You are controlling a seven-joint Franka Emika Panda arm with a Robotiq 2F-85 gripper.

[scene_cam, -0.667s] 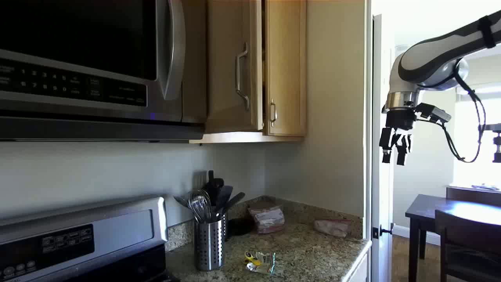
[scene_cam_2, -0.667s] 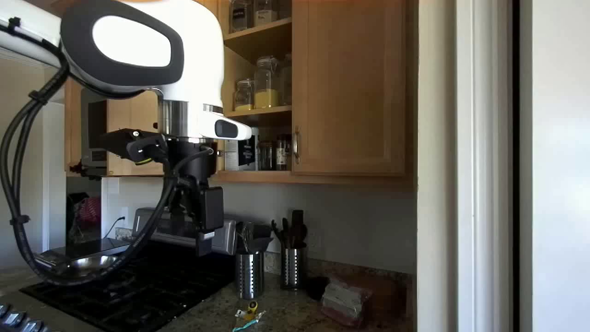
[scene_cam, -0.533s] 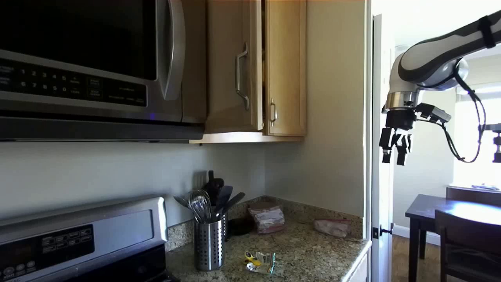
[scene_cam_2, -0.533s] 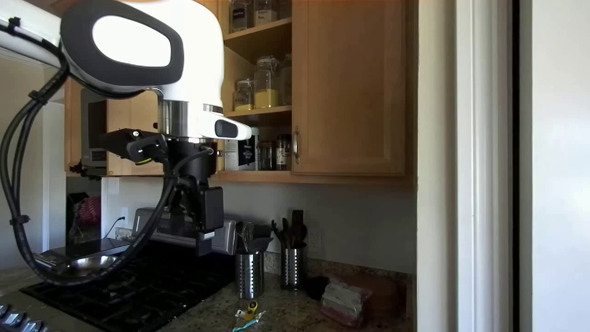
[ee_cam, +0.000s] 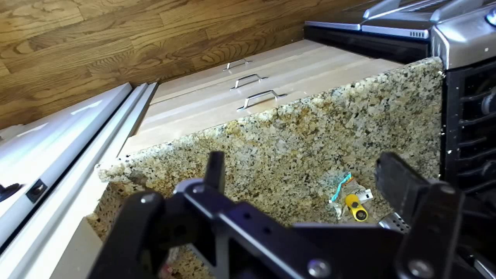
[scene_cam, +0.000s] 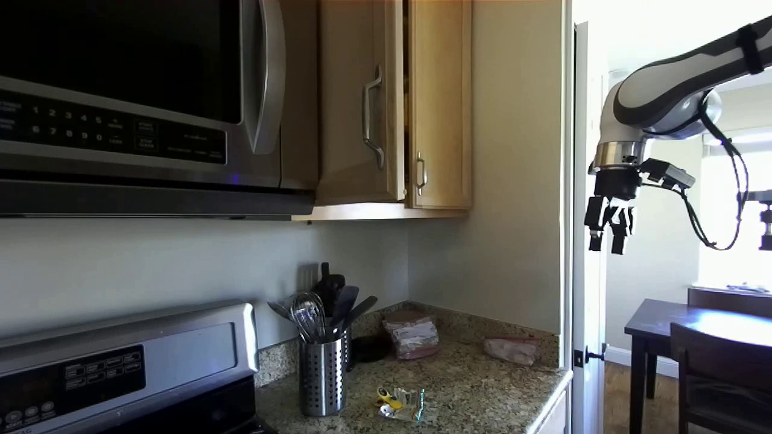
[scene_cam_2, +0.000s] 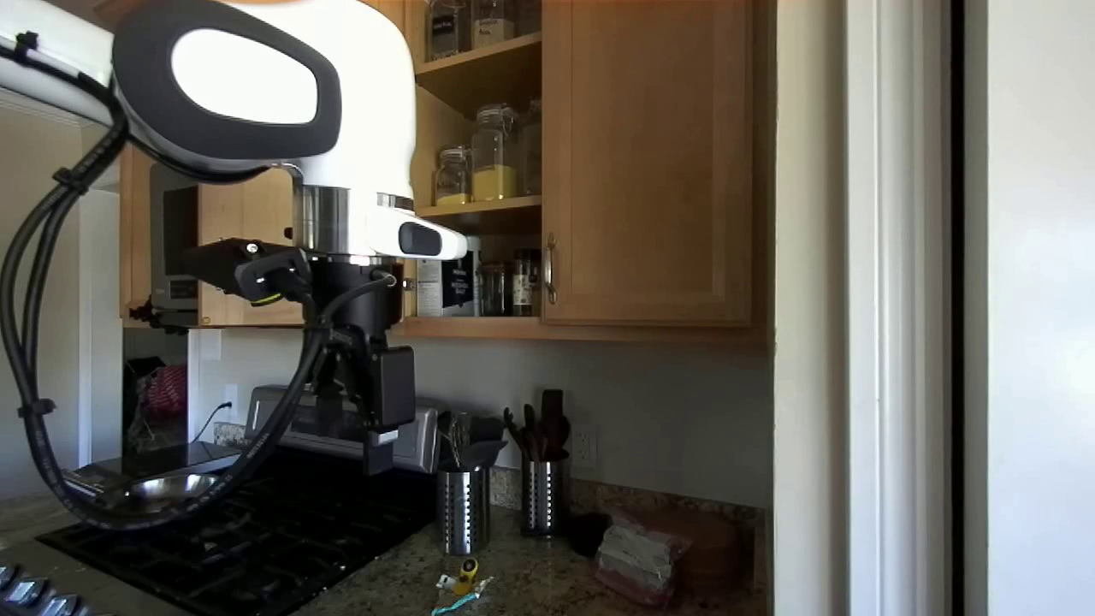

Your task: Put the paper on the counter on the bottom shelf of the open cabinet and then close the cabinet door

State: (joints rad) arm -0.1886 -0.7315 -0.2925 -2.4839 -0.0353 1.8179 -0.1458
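The paper (scene_cam: 395, 402) is a small crumpled scrap with a yellow piece and a blue strip. It lies on the granite counter (scene_cam: 458, 392) beside the metal utensil cup, and shows in the wrist view (ee_cam: 350, 201) too. The honey-wood cabinet (scene_cam_2: 650, 171) has its left side open, showing the bottom shelf (scene_cam_2: 475, 327) with a box and jars. The open cabinet door (scene_cam: 353, 132) stands swung out with its bar handle; the arm partly hides it in an exterior view (scene_cam_2: 248, 248). My gripper (ee_cam: 302, 162) is open and empty, high above the counter, also in both exterior views (scene_cam: 607, 243) (scene_cam_2: 355, 432).
Metal utensil cups (scene_cam: 322, 380) (scene_cam_2: 545, 500) stand by the wall. A wrapped packet (scene_cam: 413, 337) and a pale bag (scene_cam: 512, 349) lie farther along the counter. The microwave (scene_cam: 145, 108) hangs beside the open door, above the stove (scene_cam_2: 299, 522). The closed cabinet panel (scene_cam: 443, 108) is at right.
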